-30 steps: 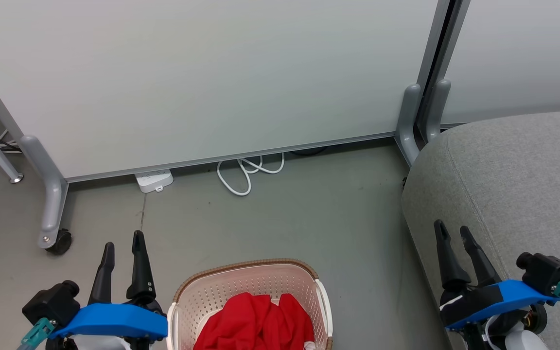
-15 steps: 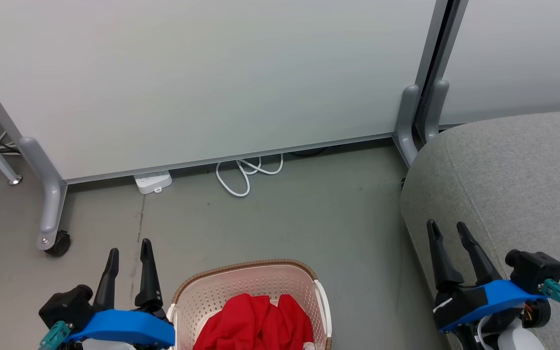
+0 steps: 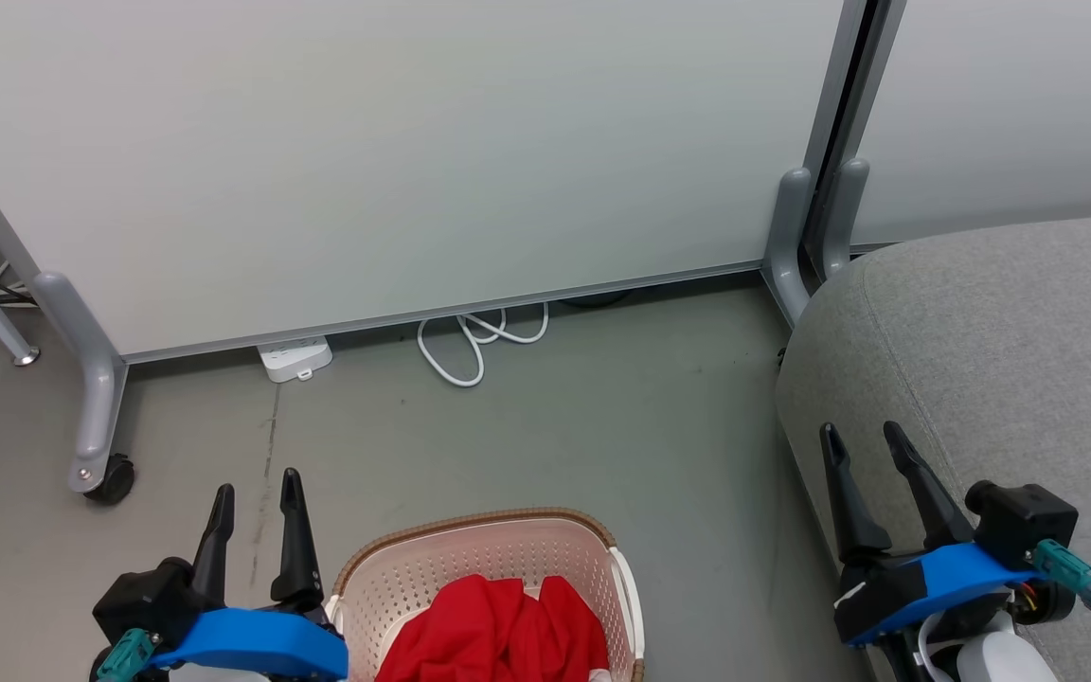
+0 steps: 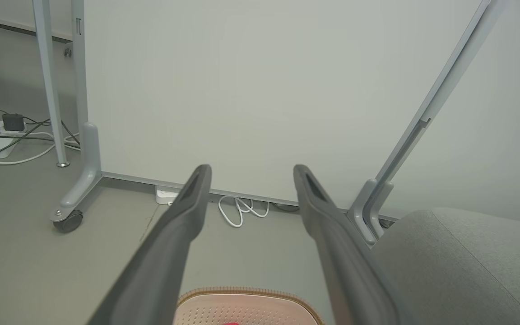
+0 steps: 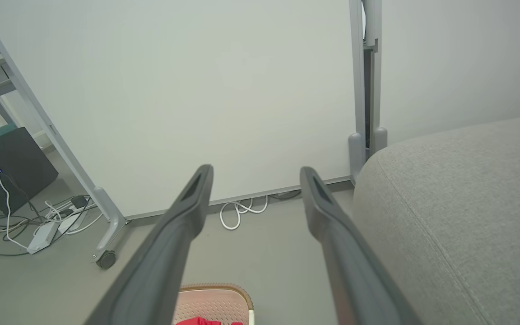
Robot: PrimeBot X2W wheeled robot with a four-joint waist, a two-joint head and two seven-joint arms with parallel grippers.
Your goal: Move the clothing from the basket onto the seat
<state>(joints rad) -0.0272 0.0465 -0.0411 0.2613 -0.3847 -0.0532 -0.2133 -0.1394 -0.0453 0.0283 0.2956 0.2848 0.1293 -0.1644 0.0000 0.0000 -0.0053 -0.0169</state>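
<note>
Basket (image 3: 470, 561), cream perforated plastic, brown rim: on the floor (image 3: 555, 426), left of the grey seat (image 3: 1010, 350), not touching it. Red clothing (image 3: 498, 633): heaped inside the basket. Left gripper (image 3: 258, 483): just beside the basket's left rim, jaws wide apart, holding nothing. Right gripper (image 3: 858, 431): over the seat's left edge, jaws wide apart, empty.

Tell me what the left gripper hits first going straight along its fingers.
Probably the pale grey partition panel; nothing nearer lies ahead of the open left gripper, though depth is unclear.
</note>
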